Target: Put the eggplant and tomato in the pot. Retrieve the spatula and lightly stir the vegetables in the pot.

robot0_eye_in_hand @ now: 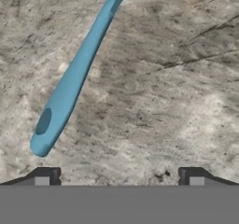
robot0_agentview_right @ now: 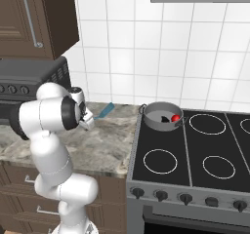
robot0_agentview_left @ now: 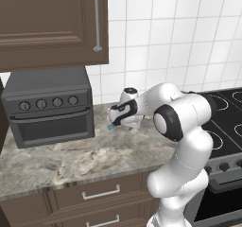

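We see our end effector (robot0_eye_in_hand: 119,176) spread wide and empty above the table (robot0_eye_in_hand: 177,101), the spatula (robot0_eye_in_hand: 74,78) lying flat just beyond; the tomato (robot0_agentview_right: 175,118) sits inside the pot (robot0_agentview_right: 161,116).

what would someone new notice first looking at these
Probably the white arm folded low over the stone counter, its gripper open just above the light blue spatula lying flat there. Next, the grey pot on the stove's back left burner, with the red tomato inside. The dark toaster oven sits under the wall cabinet.
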Controlling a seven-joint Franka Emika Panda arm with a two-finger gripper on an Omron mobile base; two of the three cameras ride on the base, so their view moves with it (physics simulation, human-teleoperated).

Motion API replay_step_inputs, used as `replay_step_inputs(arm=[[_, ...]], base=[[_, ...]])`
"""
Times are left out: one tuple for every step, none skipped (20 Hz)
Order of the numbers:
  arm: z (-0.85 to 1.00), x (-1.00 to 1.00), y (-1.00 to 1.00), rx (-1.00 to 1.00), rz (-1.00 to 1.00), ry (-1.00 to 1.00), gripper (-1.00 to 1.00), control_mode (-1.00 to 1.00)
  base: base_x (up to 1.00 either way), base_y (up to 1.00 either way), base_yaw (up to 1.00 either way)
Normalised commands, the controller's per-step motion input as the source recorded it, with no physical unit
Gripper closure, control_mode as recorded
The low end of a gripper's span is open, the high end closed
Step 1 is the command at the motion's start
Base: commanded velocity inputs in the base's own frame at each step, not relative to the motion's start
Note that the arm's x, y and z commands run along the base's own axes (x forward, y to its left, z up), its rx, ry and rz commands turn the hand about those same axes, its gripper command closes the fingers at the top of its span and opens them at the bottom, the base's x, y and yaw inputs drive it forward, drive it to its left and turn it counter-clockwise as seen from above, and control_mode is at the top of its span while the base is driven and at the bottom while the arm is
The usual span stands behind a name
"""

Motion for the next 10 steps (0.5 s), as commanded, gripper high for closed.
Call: replay_step_inputs(arm=[[-0.05,0.05,0.06,0.0,0.0,0.0,-1.0,-1.0],[0.0,0.09,0.09,0.0,-0.01,0.0,-1.0,-1.0],[0.0,0.13,0.11,0.0,-0.01,0.0,-1.0,-1.0],[0.0,0.16,0.11,0.0,-0.01,0.0,-1.0,-1.0],[0.0,0.16,0.12,0.0,-0.01,0.0,-1.0,-1.0],[0.0,0.17,0.11,0.0,-0.01,0.0,-1.0,-1.0],[0.0,0.15,0.1,0.0,-0.01,0.0,-1.0,-1.0],[0.0,0.16,0.08,0.0,-0.01,0.0,-1.0,-1.0],[0.0,0.16,0.09,0.0,-0.01,0.0,-1.0,-1.0],[0.0,0.2,0.09,0.0,-0.02,0.0,-1.0,-1.0]], base=[[0.0,0.0,0.0],[0.0,0.0,0.0],[0.0,0.0,0.0],[0.0,0.0,0.0],[0.0,0.0,0.0],[0.0,0.0,0.0],[0.0,0.0,0.0],[0.0,0.0,0.0],[0.0,0.0,0.0],[0.0,0.0,0.0]])
